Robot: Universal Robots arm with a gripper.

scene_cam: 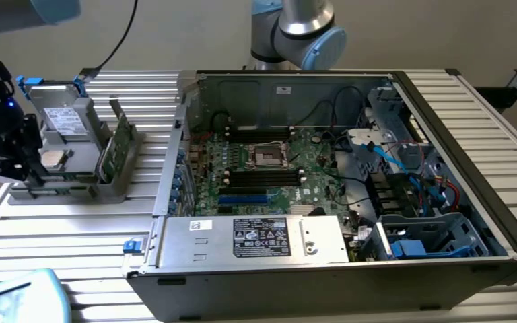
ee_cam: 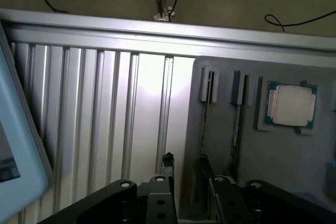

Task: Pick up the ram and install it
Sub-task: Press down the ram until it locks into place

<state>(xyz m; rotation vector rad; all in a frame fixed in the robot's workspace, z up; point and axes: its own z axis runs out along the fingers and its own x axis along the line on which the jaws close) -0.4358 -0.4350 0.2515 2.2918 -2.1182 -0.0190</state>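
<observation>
Currently the ram (scene_cam: 113, 143) stands near the end effector (ee_cam: 185, 169).

Downward-pointing fingers (ee_cam: 167, 161), partly open.

- ram (scene_cam: 115, 145), recorded as green.
- holder (scene_cam: 56, 193), recorded as plain grey.
- table (scene_cam: 70, 229), recorded as silver, ribbed in parallel strips.
- motherboard (scene_cam: 281, 171), recorded as green, with black and blue slots.
- processor (ee_cam: 291, 105), recorded as silver, green-edged.

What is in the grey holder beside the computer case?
The ram stands on edge in a slot, near a square silver processor chip and what looks like a drive. The gripper hides part of the grey holder on the exterior view's left.
</observation>
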